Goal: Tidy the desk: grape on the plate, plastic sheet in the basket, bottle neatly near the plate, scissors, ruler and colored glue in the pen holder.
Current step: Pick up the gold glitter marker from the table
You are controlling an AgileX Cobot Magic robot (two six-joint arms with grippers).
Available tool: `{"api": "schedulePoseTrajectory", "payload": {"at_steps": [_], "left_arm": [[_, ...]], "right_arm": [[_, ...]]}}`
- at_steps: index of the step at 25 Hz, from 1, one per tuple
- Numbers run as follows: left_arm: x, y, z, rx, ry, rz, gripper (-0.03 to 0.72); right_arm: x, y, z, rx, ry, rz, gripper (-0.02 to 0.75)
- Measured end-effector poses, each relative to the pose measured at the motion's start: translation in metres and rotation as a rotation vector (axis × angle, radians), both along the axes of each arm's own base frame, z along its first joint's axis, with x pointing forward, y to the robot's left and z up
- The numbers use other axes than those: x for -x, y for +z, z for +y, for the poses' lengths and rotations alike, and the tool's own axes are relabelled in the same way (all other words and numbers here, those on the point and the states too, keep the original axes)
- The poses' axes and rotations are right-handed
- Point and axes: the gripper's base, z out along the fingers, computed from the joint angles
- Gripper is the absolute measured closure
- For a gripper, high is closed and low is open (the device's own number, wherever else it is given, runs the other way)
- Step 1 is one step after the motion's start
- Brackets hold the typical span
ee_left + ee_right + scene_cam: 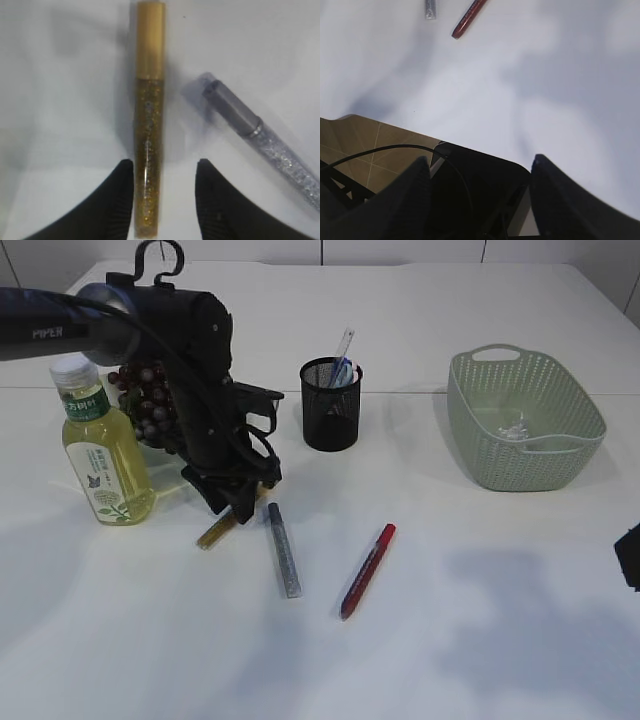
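Gold glitter glue [148, 120] lies flat on the white table [480, 620] between the two black fingers [112, 205] of the left gripper [162, 200]. The jaws straddle its lower end, the left finger touching or nearly touching the tube and the right one standing a little apart — not yet pinched. Its gold cap points away from the gripper. Just beside it, angled off to the right, lies the silver glitter glue [260, 137], its grey cap nearest the gold tube.

In the exterior view the left gripper [232, 502] is down on the gold tube [215, 530], with the silver tube [284, 550] just right of it and the red glue pen [367, 570] further right again. Behind the left arm sit the grapes [148, 400] and, to the left of the gold tube, the bottle [100, 445] standing upright. The black mesh pen holder [330, 405] stands behind the glue sticks, already holding a few items. The green basket [525, 420] is well to the right — something clear lies inside it.

The right gripper [480, 175] hangs over the table edge, jaws spread and empty.
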Motion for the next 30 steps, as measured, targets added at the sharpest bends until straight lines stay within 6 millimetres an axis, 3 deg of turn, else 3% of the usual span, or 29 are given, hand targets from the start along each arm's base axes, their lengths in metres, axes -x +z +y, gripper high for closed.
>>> {"api": "schedulePoseTrajectory", "payload": {"at_steps": [19,30], "left_arm": [[0.0,-0.015,0.0,-0.019,-0.001,0.027,0.399],[-0.001,-0.018,0.002,-0.039,-0.009,0.024,0.485]], "right_arm": [[0.0,0.0,0.0,0.001,0.0,-0.001,0.248],[0.0,0.0,0.0,0.001,0.0,-0.001,0.248]]}}
